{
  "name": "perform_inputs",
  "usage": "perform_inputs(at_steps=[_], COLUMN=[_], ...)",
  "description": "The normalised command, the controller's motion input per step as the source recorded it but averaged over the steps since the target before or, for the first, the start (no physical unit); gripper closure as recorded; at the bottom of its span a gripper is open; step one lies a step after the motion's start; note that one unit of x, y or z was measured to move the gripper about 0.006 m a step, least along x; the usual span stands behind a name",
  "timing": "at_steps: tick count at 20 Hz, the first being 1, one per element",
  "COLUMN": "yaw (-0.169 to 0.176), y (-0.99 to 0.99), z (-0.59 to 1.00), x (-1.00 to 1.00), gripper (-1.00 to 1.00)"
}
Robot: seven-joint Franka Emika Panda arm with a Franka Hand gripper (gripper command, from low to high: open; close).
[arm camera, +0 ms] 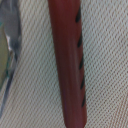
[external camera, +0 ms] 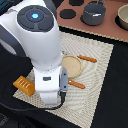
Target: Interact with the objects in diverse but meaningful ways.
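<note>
Right up close in the wrist view we are looking down on the long red-brown sausage with dark slanted score marks (arm camera: 69, 60), lying on the pale woven placemat (arm camera: 107, 75) and running down the middle of the picture; beside it at the edge we catch a silvery grey blurred shape (arm camera: 10, 35) that we cannot identify with confidence. No fingers show here, and in the exterior view the pincer is hidden beneath the arm's own bulk, so we cannot tell whether it is apart or together. Pulling back to the exterior view, the big white robot arm with its blue-lit joint cap (external camera: 40, 45) hangs low over the near part of the placemat. Just off the mat on the exterior view's left sits the ridged yellow-orange bread loaf (external camera: 23, 84). Past the arm we see the round tan plate (external camera: 72, 65), with one orange sausage (external camera: 76, 84) on its near side and another (external camera: 87, 58) on its far side. Farther back, on the brown surface, stands a dark grey pot (external camera: 93, 13), and a tan bowl (external camera: 122, 17) pokes in at the exterior view's right.
</note>
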Motion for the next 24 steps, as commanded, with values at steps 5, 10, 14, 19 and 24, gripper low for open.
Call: perform_inputs(at_steps=[5, 10, 14, 19, 24], yaw=[0.000, 0.001, 0.001, 0.000, 0.006], y=[-0.20, -0.19, -0.16, -0.10, -0.03], z=[-0.21, -0.18, -0.16, -0.13, 0.04], x=[0.00, 0.00, 0.03, 0.07, 0.14], gripper=[1.00, 1.00, 1.00, 1.00, 1.00])
